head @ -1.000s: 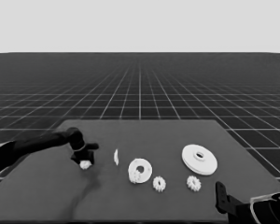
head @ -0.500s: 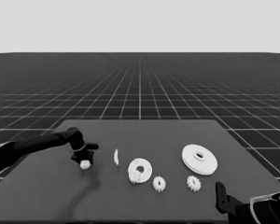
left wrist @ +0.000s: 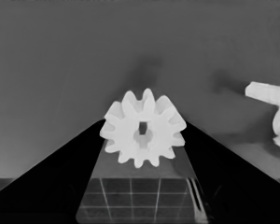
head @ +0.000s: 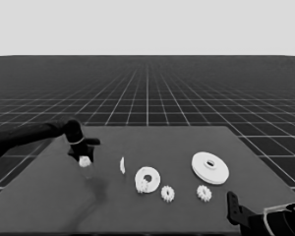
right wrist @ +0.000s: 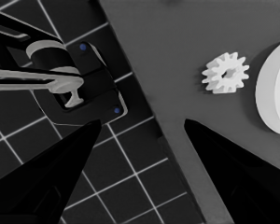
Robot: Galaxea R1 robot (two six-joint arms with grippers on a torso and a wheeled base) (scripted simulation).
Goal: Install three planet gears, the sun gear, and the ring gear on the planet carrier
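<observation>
**Bench stock and tool positions: gear set, one gear in the left tool**

Setting: a dark bench point(head: 187, 142) on a gridded floor, a pale blank band filling the upper part of the head view.

1. Left tool point(head: 83, 158). Left of centre in the head view, on an arm entering from the left edge. Its two fingers are clenched on a small toothed gear point(left wrist: 143, 128); in the left wrist view the gear sits between the two dark wedges, toothed face and centre hole towards the camera. In the head view the same gear point(head: 84, 161) shows as a white spot at the fingertips, just above the bench.

2. Thin white piece point(head: 122, 165). Standing on edge, lower centre-left, between the left tool and the smaller round part.

3. Smaller round part point(head: 148, 178). Lower centre, flat on the bench, centre hole visible. One gear point(head: 143, 185) sits at its near left edge; whether on it or against it cannot be told.

4. Loose gear point(head: 167, 193). Just to the lower right of the smaller round part, apart from it.

5. Loose gear point(head: 203, 192). Lower centre-right, near the front of the larger round part; also seen in the right wrist view point(right wrist: 225, 73), upper right.

6. Larger round part point(head: 210, 167). Right of centre, flat, well apart from the smaller one.

7. Right tool point(right wrist: 140, 128). Parked at the lower right corner of the head view, fingers released and spread, holding nothing, over the bench corner.
</observation>
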